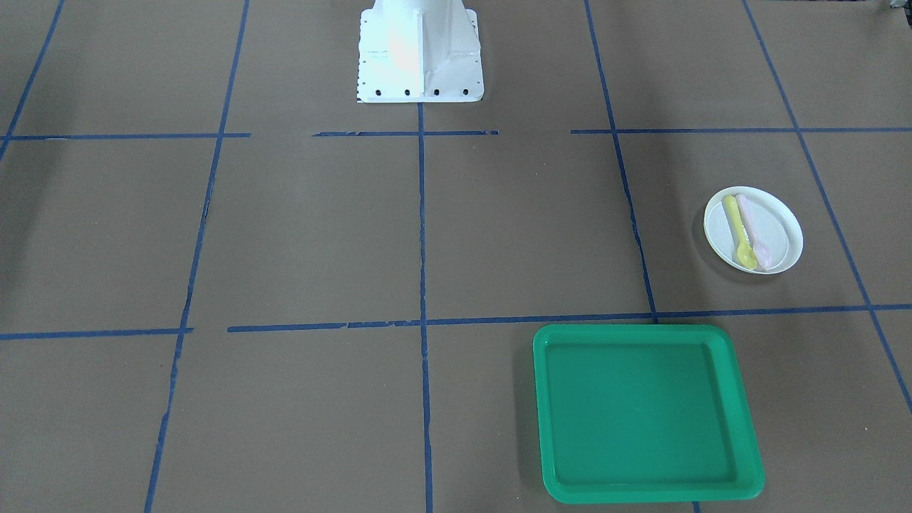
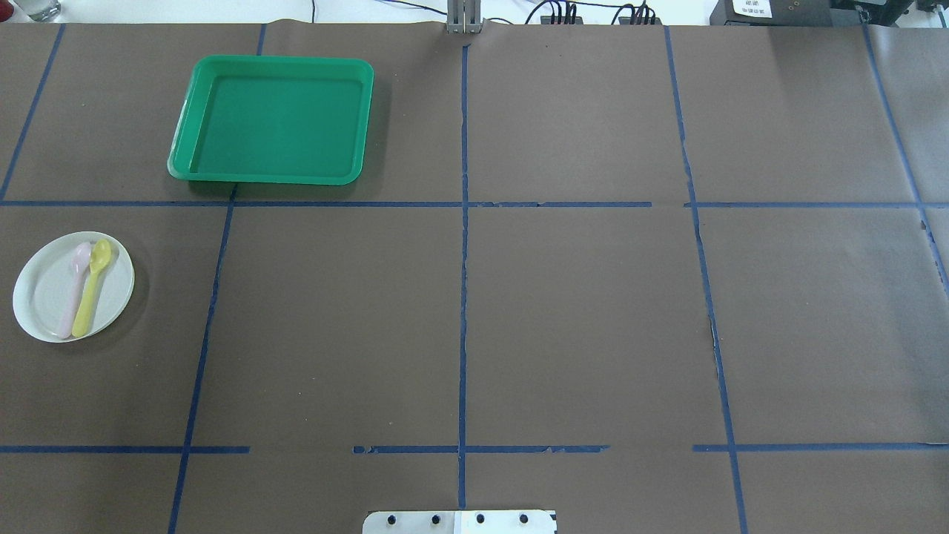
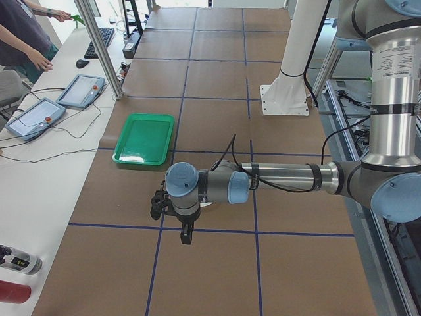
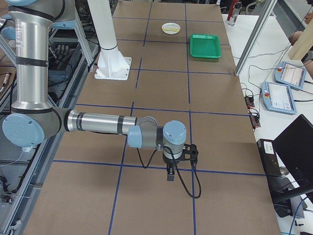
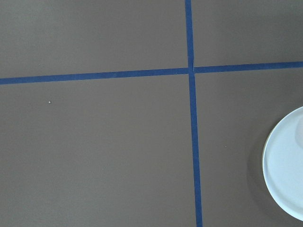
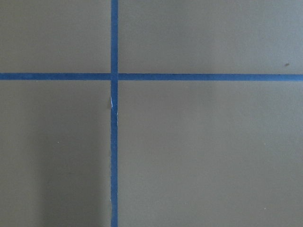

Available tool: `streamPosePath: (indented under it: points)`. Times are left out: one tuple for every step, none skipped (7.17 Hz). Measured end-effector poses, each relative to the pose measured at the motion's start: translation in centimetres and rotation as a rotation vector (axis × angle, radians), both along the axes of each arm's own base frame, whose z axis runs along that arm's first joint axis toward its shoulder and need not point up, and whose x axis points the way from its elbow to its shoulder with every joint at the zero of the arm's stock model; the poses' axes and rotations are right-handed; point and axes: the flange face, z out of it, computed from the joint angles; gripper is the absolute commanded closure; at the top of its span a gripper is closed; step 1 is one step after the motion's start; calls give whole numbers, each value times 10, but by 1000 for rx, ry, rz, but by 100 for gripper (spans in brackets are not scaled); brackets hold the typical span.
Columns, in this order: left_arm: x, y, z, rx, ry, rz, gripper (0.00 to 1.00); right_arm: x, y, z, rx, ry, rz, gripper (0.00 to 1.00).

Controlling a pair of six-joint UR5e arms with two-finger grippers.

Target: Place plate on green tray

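Observation:
The small white plate [image 2: 44,297] lies on the brown table at the robot's left and bears a yellow spoon [image 2: 93,285] and a pale pink spoon [image 2: 74,289]. It also shows in the front view [image 1: 773,228], the right side view [image 4: 171,28] and at the edge of the left wrist view [image 5: 289,170]. The green tray [image 2: 274,119] lies apart from it, farther from the robot [image 1: 641,413], with nothing in it. My left gripper [image 3: 156,205] hovers above the table near the plate. My right gripper [image 4: 194,152] hovers at the far right end. I cannot tell whether either is open or shut.
Blue tape lines [image 2: 463,297] divide the brown table into squares. The white robot base [image 1: 419,50] stands at the robot's edge. Teach pendants [image 3: 79,92] and cables lie on the side bench, where an operator [image 3: 26,33] stands.

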Motion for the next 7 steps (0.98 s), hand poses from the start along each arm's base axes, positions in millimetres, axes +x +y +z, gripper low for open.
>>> streamPosePath:
  points:
    - [0,0,-1,3,0,2,0,0,0,0,0,0,0,0]
    - [0,-3,-5,15,0,4,0,0,0,0,0,0,0,0]
    - [0,-8,-11,31,0,6,0,0,0,0,0,-1,0,0]
    - [1,-15,-18,47,0,6,0,0,0,0,0,-1,0,0]
    - [4,-23,-29,67,2,4,0,0,0,0,0,-1,0,0]
    - [19,-30,-47,78,9,-4,0,0,0,0,0,-1,0,0]
    - [45,-35,-63,69,20,-23,0,0,0,0,0,-1,0,0]
